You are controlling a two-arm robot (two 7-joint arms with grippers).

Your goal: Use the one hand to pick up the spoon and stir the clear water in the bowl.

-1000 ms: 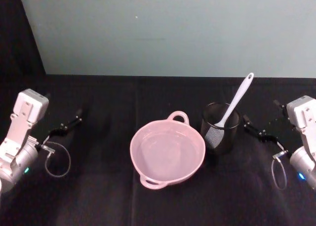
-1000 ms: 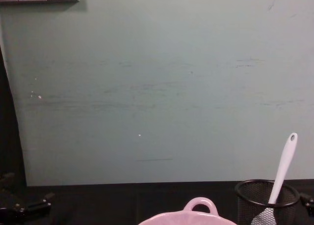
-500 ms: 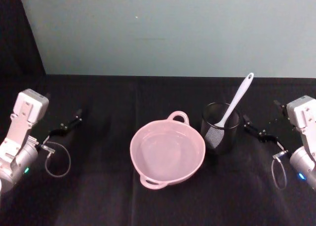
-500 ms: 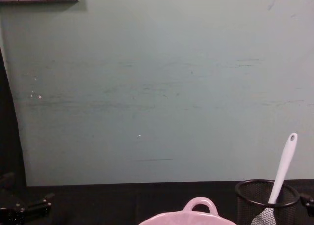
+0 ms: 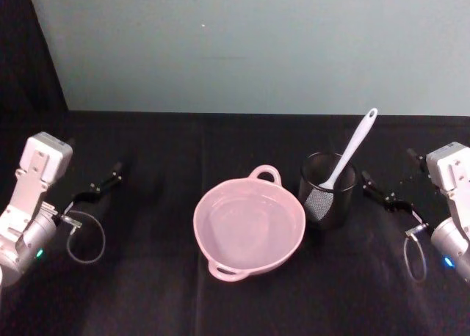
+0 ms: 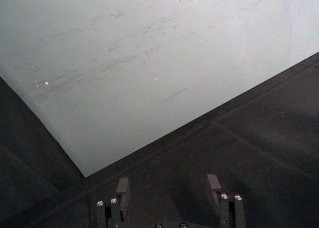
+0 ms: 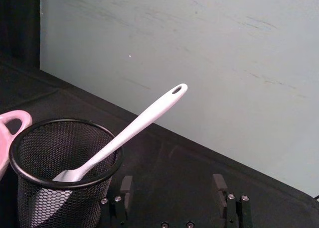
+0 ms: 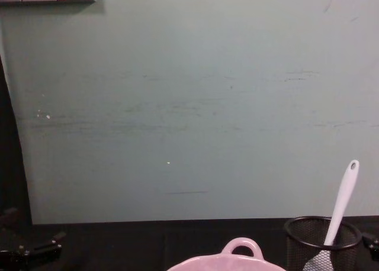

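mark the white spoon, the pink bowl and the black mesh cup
white plastic spoon (image 5: 352, 147), head view, mid handle
pale pink round bowl (image 5: 208, 217), head view, left wall
black wire-mesh cup (image 5: 339, 207), head view, front wall

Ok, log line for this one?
spoon: in mesh cup | bowl: left of it | left gripper: open, parked left | right gripper: open, parked right

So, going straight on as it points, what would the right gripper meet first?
Likely the pale green wall: the right gripper passes beside the black wire-mesh cup, under the white plastic spoon. Depth unclear.
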